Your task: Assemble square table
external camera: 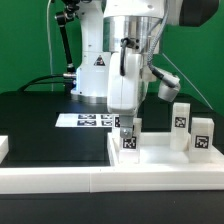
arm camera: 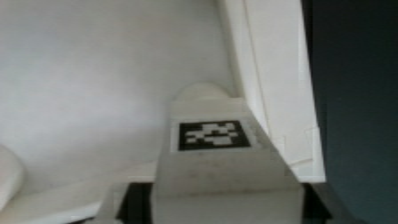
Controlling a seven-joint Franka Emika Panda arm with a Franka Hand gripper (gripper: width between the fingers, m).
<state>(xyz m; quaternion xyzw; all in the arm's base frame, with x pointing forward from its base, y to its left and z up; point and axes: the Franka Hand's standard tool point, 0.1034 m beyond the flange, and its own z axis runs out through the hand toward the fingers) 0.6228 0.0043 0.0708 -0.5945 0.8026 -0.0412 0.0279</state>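
My gripper [external camera: 127, 126] is shut on a white block leg [external camera: 129, 141] with a black-and-white tag. It holds the leg upright at the left corner of the white square table top [external camera: 165, 160], just at its surface. In the wrist view the leg [arm camera: 215, 135] fills the space between the jaws of the gripper [arm camera: 217, 206], over the top's inner face beside its raised rim [arm camera: 270, 80]. Two more tagged legs [external camera: 181, 115] [external camera: 203, 136] stand upright at the exterior view's right, at the top's far side. A fourth leg stands partly hidden behind the gripper.
The marker board [external camera: 88, 120] lies flat on the black work surface [external camera: 40, 125] behind the top. A long white rail [external camera: 90, 186] runs along the front edge. A white piece [external camera: 3, 148] shows at the exterior view's left edge. The arm's base [external camera: 95, 70] and cables stand behind.
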